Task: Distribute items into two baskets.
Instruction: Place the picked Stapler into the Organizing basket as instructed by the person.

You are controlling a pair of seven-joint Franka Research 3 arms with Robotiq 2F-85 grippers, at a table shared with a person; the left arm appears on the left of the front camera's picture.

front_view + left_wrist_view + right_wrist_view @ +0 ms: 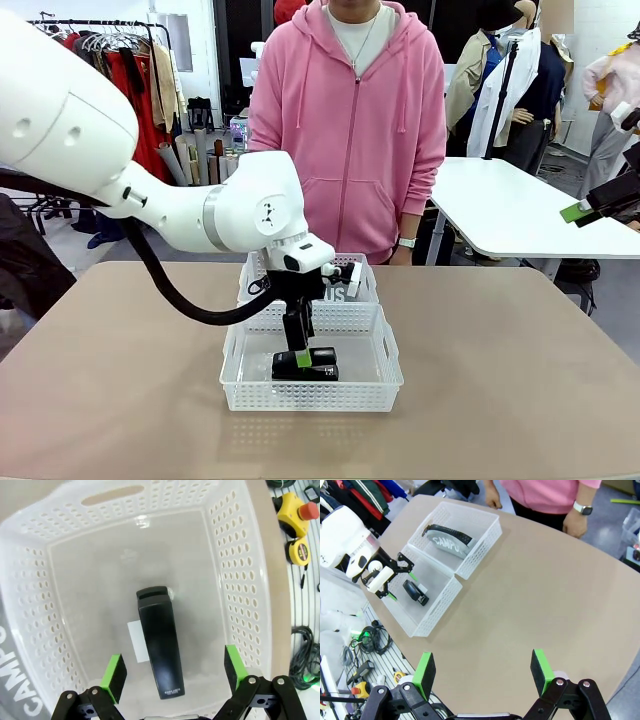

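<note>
A small black stapler (160, 645) lies flat on the floor of the near white basket (235, 555), beside a white label (135, 642). My left gripper (175, 672) hangs open over it, green pads on either side and apart from it. From the front, the left gripper (305, 350) reaches down into the near basket (310, 398) above the stapler (315, 368). The grey pouch (451, 539) with white lettering lies in the far basket (480, 550). My right gripper (482, 672) is open, high above the table's right side with nothing in it.
A person in a pink hoodie (345, 130) stands at the far side, hands (572, 525) near the table edge. A yellow tape measure (300, 551), a yellow stop button (295, 507) and cables lie off the table's near edge. Bare tabletop (500, 380) surrounds the baskets.
</note>
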